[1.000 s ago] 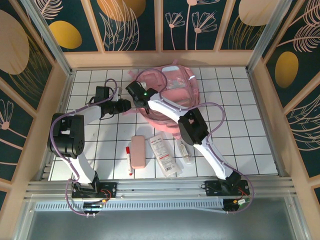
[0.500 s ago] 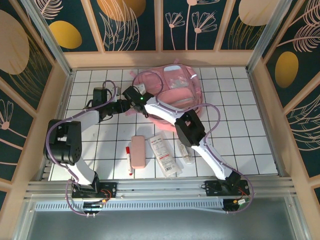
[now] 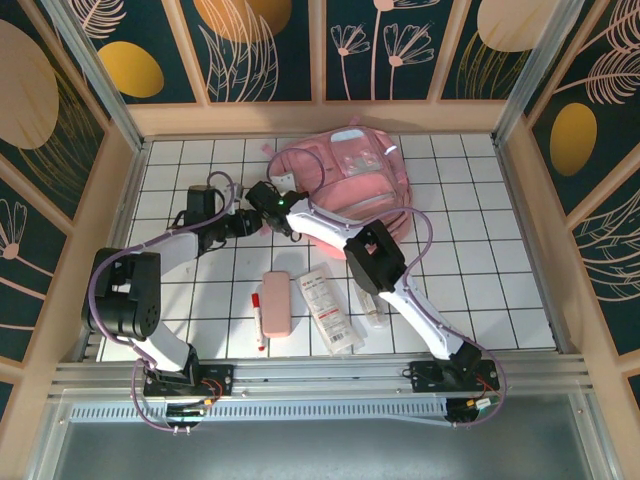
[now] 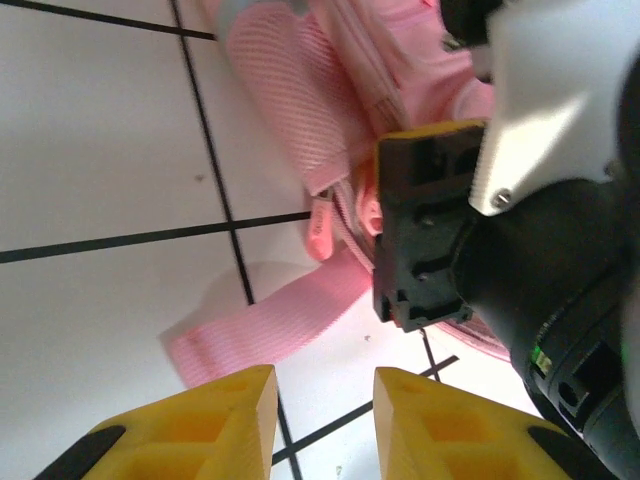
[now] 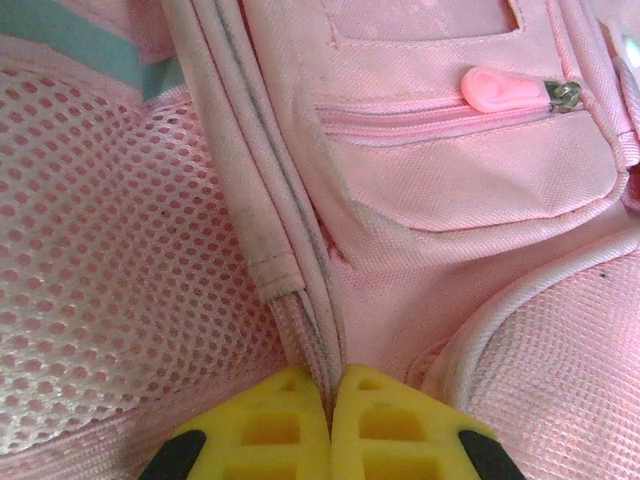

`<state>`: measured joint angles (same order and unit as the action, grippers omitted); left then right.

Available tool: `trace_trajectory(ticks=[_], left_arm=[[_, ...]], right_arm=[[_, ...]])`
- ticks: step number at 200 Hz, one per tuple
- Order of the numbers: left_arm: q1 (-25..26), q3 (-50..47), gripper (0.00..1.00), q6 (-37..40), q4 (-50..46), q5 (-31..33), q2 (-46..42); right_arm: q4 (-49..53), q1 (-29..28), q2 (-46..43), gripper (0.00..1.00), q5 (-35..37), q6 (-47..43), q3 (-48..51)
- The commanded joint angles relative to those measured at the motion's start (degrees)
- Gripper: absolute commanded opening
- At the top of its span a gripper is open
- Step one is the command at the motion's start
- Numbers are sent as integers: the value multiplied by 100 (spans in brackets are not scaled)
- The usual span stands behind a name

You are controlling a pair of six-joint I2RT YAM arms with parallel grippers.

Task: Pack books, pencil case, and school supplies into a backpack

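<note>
Pink zipper seam (image 5: 290,290) is being pinched by the right gripper (image 5: 330,400).
Spread a moment ago, its fingers (image 5: 262,428) are now pressing together on the backpack (image 5: 430,190) directly ahead, probably starting its opening; the left gripper (image 4: 325,395) is hovering beside, part-spread.

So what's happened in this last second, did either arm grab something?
The right gripper slid a little right along the backpack, then pinched shut on its zipper seam. The left gripper eased slightly nearer, jaws open, holding nothing. The pencil case, marker, packet and tube stayed put.
</note>
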<state>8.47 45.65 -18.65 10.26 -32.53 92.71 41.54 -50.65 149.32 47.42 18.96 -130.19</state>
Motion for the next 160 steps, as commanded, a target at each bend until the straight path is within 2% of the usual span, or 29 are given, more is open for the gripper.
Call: trace_trajectory(ticks=[1, 31, 65, 86, 104, 119, 160], left_arm=[[332, 138, 34, 404, 315, -138, -1], [528, 476, 39, 473, 606, -337, 509], [582, 594, 41, 575, 1036, -553, 974], [730, 210, 42, 690, 1785, -524, 889], [759, -92, 44, 538, 2379, -259, 833], [795, -196, 44, 499, 2748, -377, 879], [1067, -528, 44, 1042, 3542, -364, 995]], right_arm=[[88, 157, -793, 0, -695, -166, 241], [-746, 352, -1970, 0, -1873, -682, 1165], [-1158, 697, -2621, 0, -3050, -995, 1872], [-1045, 796, -2666, 0, -3284, -1145, 1872], [-1048, 841, -2735, 0, -3467, -1243, 1865], [-997, 847, -2775, 0, -3690, -1312, 1786], [-867, 856, -2764, 0, -3882, -1442, 1717]])
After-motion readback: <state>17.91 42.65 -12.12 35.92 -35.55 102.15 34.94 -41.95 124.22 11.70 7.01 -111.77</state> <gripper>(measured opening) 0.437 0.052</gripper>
